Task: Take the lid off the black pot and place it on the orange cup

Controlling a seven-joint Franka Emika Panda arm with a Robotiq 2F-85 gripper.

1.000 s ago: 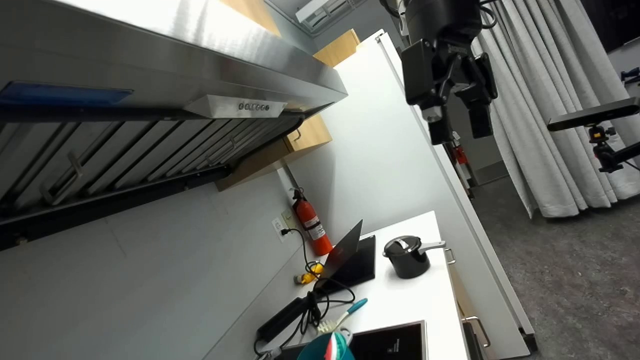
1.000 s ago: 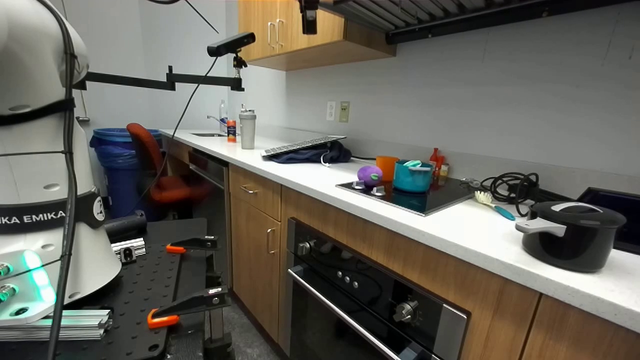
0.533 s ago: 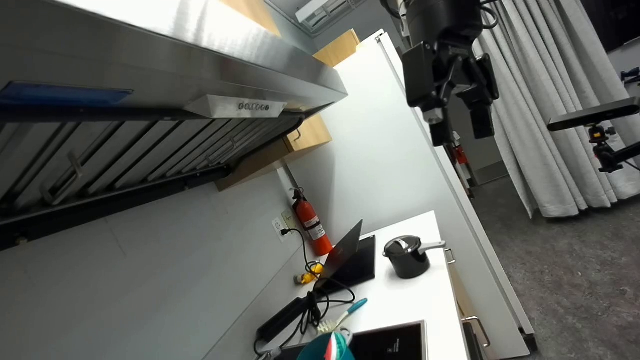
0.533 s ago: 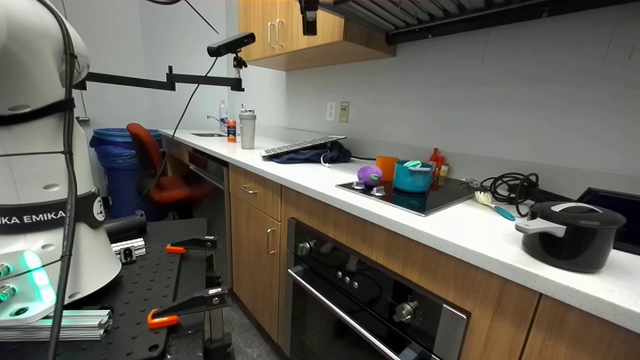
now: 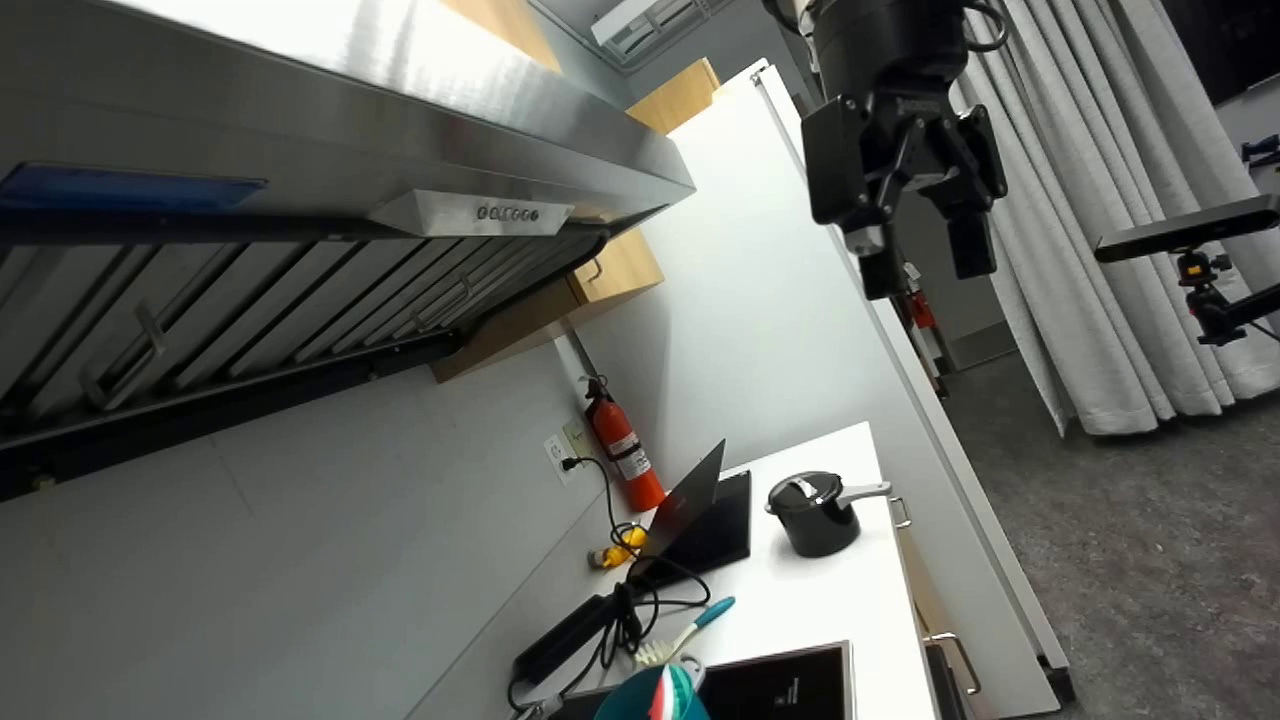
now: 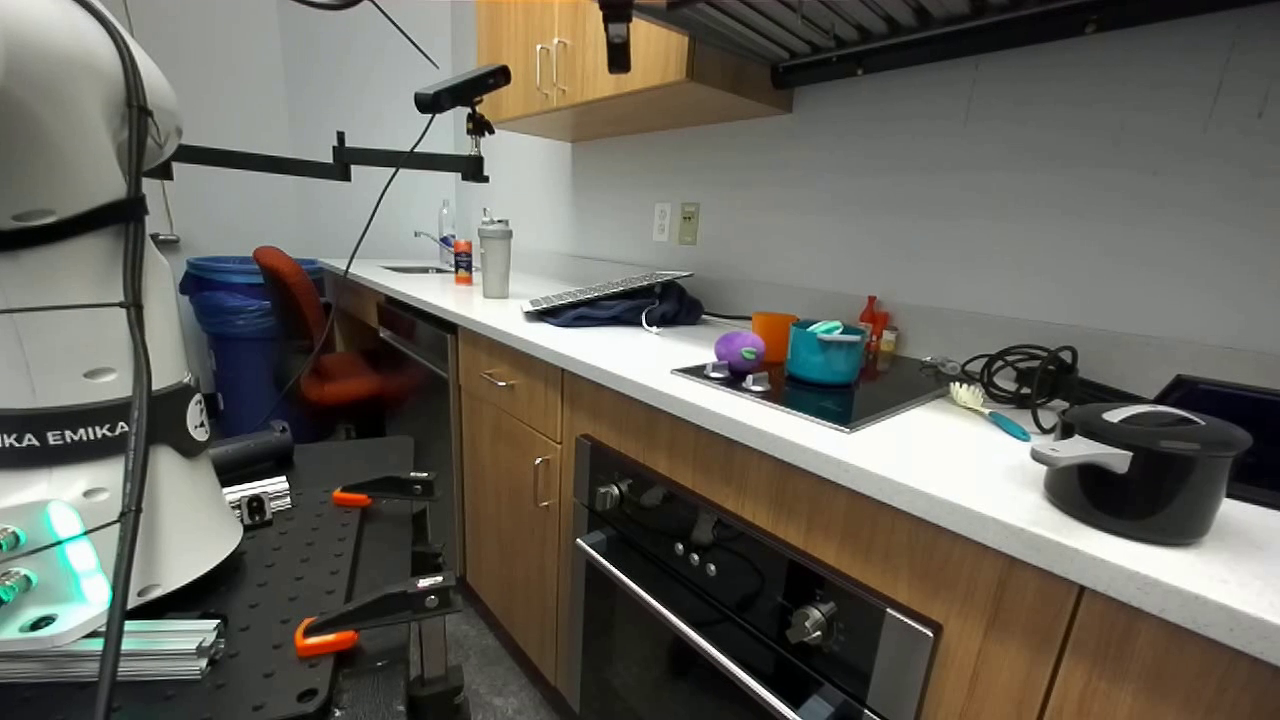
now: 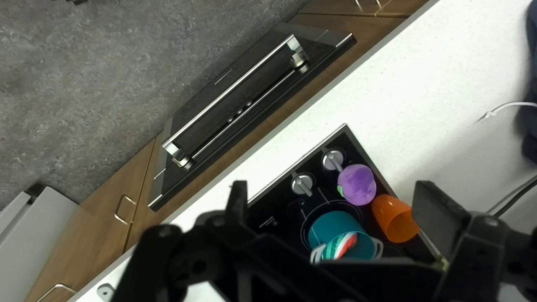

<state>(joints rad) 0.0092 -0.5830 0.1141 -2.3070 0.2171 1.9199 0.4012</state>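
The black pot [image 5: 820,530] stands upright on the white counter with its dark lid [image 5: 803,488] on top. The pot [image 6: 1140,497] and lid [image 6: 1165,428] also show in an exterior view, with a grey handle on the pot. The pot is out of the wrist view. The orange cup [image 6: 774,337] stands at the back of the cooktop, beside the teal pot. In the wrist view the orange cup [image 7: 392,218] shows its open mouth, partly behind a finger. My gripper [image 5: 927,262] is open and empty, high above the counter. The wrist view shows its spread fingers [image 7: 335,195] over the cooktop.
A teal pot [image 7: 337,228] with a striped item inside and a purple ball [image 7: 356,184] sit on the black cooktop [image 6: 890,395]. A brush [image 6: 990,412], cables [image 6: 1020,370] and a dark laptop-like device [image 5: 690,520] lie nearby. A range hood [image 5: 350,130] hangs above.
My gripper has shifted slightly to the right in an exterior view and slightly down in both, staying open. The pot, lid and cup have not moved.
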